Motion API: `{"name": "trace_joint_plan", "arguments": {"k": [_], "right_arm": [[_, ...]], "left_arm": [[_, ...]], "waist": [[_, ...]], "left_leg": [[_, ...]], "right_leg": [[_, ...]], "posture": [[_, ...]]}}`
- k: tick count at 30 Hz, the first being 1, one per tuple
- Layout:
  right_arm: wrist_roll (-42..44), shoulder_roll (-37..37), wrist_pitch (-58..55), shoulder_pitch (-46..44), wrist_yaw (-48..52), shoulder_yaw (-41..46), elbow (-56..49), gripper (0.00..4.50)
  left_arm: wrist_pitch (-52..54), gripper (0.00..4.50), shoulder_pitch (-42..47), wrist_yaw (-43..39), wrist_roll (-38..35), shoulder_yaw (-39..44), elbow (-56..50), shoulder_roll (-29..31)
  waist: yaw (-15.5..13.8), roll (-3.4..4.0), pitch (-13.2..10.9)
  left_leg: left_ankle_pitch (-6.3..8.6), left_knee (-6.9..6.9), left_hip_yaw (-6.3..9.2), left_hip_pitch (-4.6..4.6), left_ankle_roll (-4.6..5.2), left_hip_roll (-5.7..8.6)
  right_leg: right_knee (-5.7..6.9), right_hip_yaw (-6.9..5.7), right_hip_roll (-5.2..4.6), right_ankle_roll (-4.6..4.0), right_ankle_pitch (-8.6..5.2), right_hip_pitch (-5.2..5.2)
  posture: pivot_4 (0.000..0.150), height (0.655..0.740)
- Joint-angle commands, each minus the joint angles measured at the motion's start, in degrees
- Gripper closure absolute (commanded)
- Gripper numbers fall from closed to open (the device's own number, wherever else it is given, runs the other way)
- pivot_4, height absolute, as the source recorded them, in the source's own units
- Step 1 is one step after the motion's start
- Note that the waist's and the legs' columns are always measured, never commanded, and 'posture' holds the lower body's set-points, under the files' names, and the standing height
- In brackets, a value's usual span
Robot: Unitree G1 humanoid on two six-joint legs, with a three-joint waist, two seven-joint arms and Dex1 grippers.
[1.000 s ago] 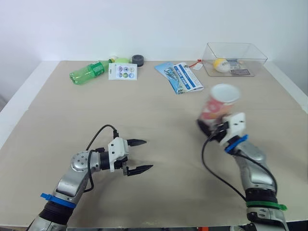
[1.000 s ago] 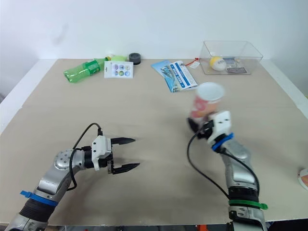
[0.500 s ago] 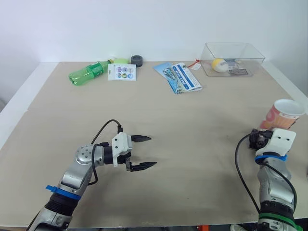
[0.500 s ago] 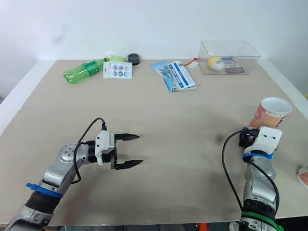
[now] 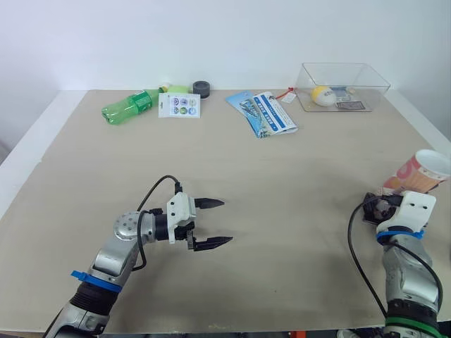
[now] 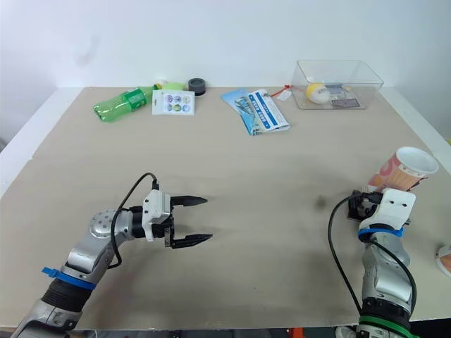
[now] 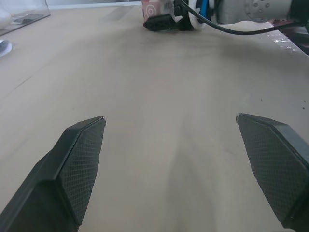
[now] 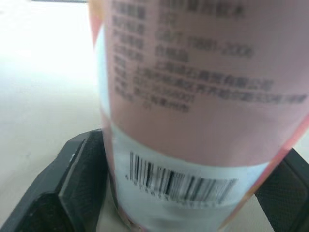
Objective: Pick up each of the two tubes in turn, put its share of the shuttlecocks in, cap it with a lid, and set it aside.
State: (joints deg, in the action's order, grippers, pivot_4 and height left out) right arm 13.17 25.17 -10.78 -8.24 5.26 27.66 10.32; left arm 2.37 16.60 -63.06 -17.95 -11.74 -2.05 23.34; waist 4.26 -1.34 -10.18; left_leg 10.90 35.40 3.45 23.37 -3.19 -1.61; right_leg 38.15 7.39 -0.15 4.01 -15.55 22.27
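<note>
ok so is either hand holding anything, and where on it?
Right hand grips the tube near its bottom end, by the barcode, with the open end tilted upward. Left hand is open, holding nothing.

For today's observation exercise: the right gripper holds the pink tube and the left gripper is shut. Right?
No: the left gripper is open, as the left wrist view shows. The right gripper does hold the pink tube.
</note>
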Motion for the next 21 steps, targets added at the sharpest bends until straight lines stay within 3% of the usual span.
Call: {"name": "trace_joint_plan", "arguments": {"k": [1, 10, 15, 18, 21], "right_arm": [[1.3, 1.4, -4.2, 3.6, 2.4, 0.3, -5.2, 0.05], [3.4, 0.5, -12.6, 12.1, 1.9, 1.7, -20.3, 0.05], [4.3, -3.5, -16.9, 19.5, 1.6, -2.4, -33.6, 0.05], [3.0, -2.1, -8.4, 23.8, 10.6, -8.6, -37.9, 0.05], [7.1, 1.3, 2.8, 22.6, 26.4, -12.5, -35.3, 0.05]], "left_arm": [[-1.6, 0.0, 1.4, -0.5, -0.1, 0.0, 0.4, -0.3], [-3.6, 0.0, 2.1, -1.2, 0.9, -0.9, 3.0, -1.0], [-4.3, 0.0, 2.0, -0.3, 1.6, -1.1, 4.1, -1.8], [-4.8, 0.0, 2.1, 1.2, 2.9, -0.9, 5.0, -1.9], [-4.3, 0.0, 1.8, 3.1, 3.8, -0.6, 5.1, -1.9]], "waist": [[0.0, 0.0, 0.0], [0.0, 0.01, 0.0], [0.0, 0.05, 0.0], [0.1, 0.09, 0.0], [0.4, 0.14, 0.0]], "left_leg": [[0.0, 0.0, 0.0, 0.0, 0.0, 0.0], [0.0, 0.0, 0.0, 0.0, 0.0, 0.0], [0.0, -0.04, 0.01, 0.02, 0.0, -0.02], [0.0, -0.07, 0.03, 0.02, 0.0, -0.06], [0.01, -0.02, -0.08, 0.0, 0.0, -0.07]], "right_leg": [[0.0, 0.0, 0.0, 0.0, 0.0, 0.0], [0.0, 0.0, 0.0, -0.01, -0.01, 0.02], [0.0, -0.01, 0.0, -0.05, -0.04, 0.07], [0.0, -0.02, 0.04, -0.08, -0.06, 0.1], [0.0, 0.01, 0.01, -0.07, -0.05, 0.11]], "posture": [[0.15, 0.74], [0.15, 0.74], [0.15, 0.74], [0.15, 0.74], [0.15, 0.74]]}}
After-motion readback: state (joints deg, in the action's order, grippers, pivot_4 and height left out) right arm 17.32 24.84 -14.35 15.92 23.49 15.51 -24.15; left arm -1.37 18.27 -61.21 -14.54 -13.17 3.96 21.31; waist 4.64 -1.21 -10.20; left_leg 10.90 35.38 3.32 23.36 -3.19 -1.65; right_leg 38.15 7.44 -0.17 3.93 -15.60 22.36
